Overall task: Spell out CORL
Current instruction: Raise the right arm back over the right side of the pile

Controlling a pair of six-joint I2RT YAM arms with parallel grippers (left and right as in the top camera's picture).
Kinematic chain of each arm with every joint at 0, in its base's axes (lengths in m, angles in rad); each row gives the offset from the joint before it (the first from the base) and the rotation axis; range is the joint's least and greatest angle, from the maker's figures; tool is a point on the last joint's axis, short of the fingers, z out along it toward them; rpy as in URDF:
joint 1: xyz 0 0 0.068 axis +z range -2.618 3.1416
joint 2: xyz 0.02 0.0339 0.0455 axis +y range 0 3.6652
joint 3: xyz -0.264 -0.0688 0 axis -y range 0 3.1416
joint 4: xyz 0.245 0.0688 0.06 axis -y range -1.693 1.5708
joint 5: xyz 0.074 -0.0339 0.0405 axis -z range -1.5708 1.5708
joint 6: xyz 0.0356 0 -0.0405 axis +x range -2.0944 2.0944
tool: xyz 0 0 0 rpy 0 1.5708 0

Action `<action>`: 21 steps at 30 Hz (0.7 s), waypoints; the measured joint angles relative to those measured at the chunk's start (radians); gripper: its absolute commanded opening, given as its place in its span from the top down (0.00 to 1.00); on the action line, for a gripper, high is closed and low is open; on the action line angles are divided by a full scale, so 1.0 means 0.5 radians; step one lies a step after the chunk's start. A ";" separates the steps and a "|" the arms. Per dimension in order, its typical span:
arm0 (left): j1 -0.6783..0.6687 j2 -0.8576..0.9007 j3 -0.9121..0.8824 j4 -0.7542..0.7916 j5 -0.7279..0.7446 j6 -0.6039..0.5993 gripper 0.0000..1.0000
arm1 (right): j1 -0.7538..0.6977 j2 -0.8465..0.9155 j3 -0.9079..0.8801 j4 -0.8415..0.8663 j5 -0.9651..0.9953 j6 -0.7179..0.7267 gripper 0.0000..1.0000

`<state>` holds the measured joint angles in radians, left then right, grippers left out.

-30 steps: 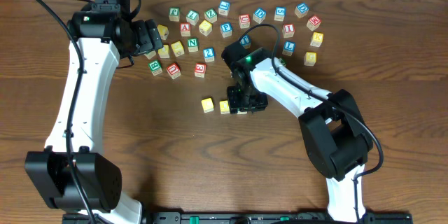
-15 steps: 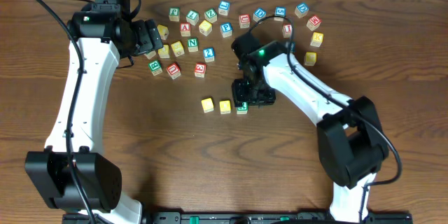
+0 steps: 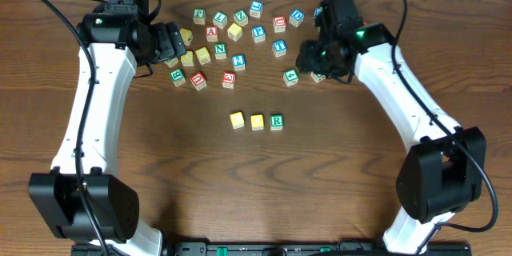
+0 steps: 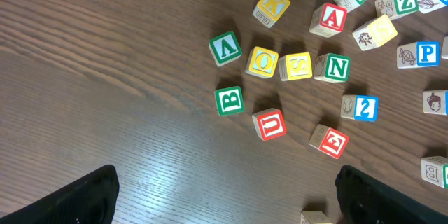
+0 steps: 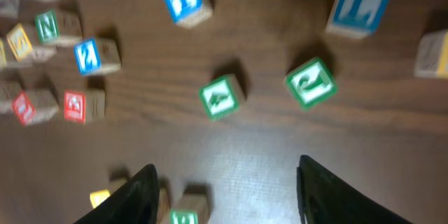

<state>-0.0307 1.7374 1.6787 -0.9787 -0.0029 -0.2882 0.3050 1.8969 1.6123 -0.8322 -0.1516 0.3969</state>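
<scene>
R cube [image 3: 276, 121]: green frame, letter up, right end of a short row on the bare front part of the table [image 3: 240, 184]
near yellow cube [image 3: 257, 122]: just beside R cube on its left in the overhead view, small gap, in line
far yellow cube [image 3: 237, 119]: one place further left of R cube, same line; both tops plain yellow, no letter readable from above
L cube [image 5: 358, 7]: blue frame, in the loose pile [image 3: 234, 30] beyond R cube, well apart from it; seen only in the right wrist view, under the right arm in the overhead view
slot: bare wood just right of R cube, nothing in it
right gripper [image 5: 225, 171]: fingers apart, nothing between them, hovers at the pile edge between R cube and L cube, two green cubes [image 5: 222, 96] under it
left gripper [image 4: 224, 175]: fingers wide apart, empty, over the pile's left end, well apart from R cube
progress: likely three of four placed, if the yellow tops are C and O
left to do: take L cube, set it just right of R cube, letter up, in line
</scene>
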 measured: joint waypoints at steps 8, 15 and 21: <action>0.000 0.000 0.000 0.000 0.000 -0.001 0.02 | -0.060 0.000 0.001 0.097 0.161 0.050 0.35; 0.000 0.000 0.000 0.001 -0.001 -0.001 0.02 | -0.154 0.000 0.001 0.023 0.212 0.079 0.34; 0.000 0.000 0.000 0.001 0.000 -0.001 0.02 | -0.172 0.000 0.001 0.011 0.222 0.081 0.34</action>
<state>-0.0307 1.7374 1.6787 -0.9783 -0.0029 -0.2886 0.2188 1.8969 1.6127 -0.8268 -0.0406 0.4374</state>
